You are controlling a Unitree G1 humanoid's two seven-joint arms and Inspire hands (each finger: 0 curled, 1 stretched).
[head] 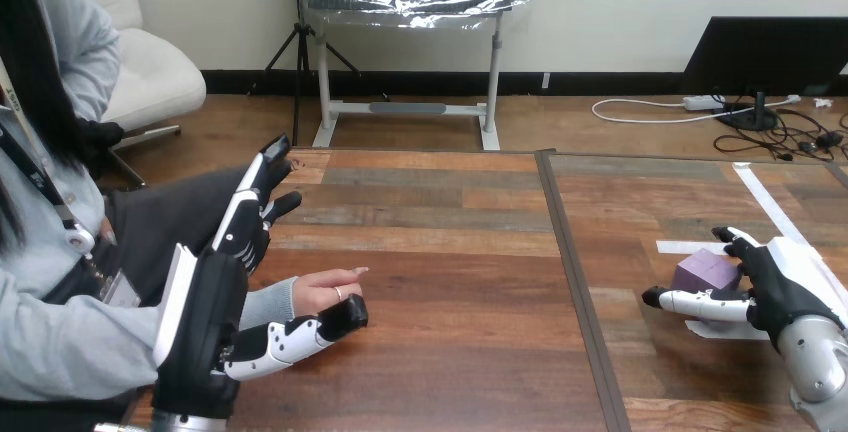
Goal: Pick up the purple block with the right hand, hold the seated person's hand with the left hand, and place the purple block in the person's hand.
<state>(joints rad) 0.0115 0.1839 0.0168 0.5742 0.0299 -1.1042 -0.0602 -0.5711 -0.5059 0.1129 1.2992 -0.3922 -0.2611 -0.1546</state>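
The wooden table [450, 252] is made of mixed brown planks with a dark seam running front to back between the two hands.

The left hand [215, 322] stands open: fingers [262, 187] straight and pointing away from the robot, thumb [300, 337] stretched out sideways. It is holding nothing.

The right hand [775, 287] is open round the purple block. Its fingers stand open at the block's far side and its thumb [695, 302] lies along the near side.

The person's hand [325, 292] rests on the table in the gap between the left hand's thumb and fingers. It lies just above the thumb tip; contact cannot be confirmed.

The purple block [705, 270] is a small, pale violet, faceted solid. It sits between the right hand's thumb and fingers, well apart from the left hand.

White tape [680, 247] lies on the table just beyond the right thumb.
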